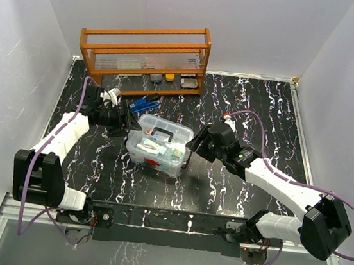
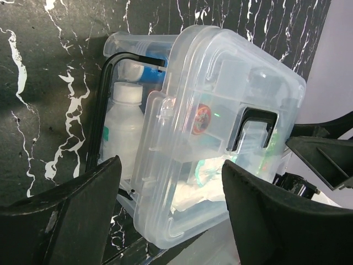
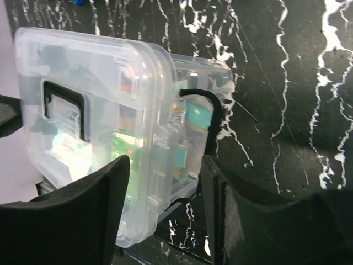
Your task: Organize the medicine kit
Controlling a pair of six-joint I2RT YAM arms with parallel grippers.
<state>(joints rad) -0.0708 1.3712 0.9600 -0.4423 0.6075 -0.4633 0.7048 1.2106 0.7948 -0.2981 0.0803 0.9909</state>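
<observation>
The medicine kit (image 1: 160, 145) is a clear box with a dark handle (image 1: 162, 132) on its lid and a red latch (image 1: 153, 163) in front. It stands on the black marble table, its lid on top. My left gripper (image 1: 128, 121) is at its left end and my right gripper (image 1: 195, 144) at its right end. In the left wrist view the gripper (image 2: 171, 215) is open with the kit's lid corner (image 2: 220, 110) between the fingers; a white bottle (image 2: 124, 118) shows inside. In the right wrist view the gripper (image 3: 165, 204) is closing on the kit's end (image 3: 99, 99).
An orange wooden rack (image 1: 144, 57) stands at the back, with small jars (image 1: 169, 77) under it and a blue item (image 1: 145, 104) in front. White walls close in the table on three sides.
</observation>
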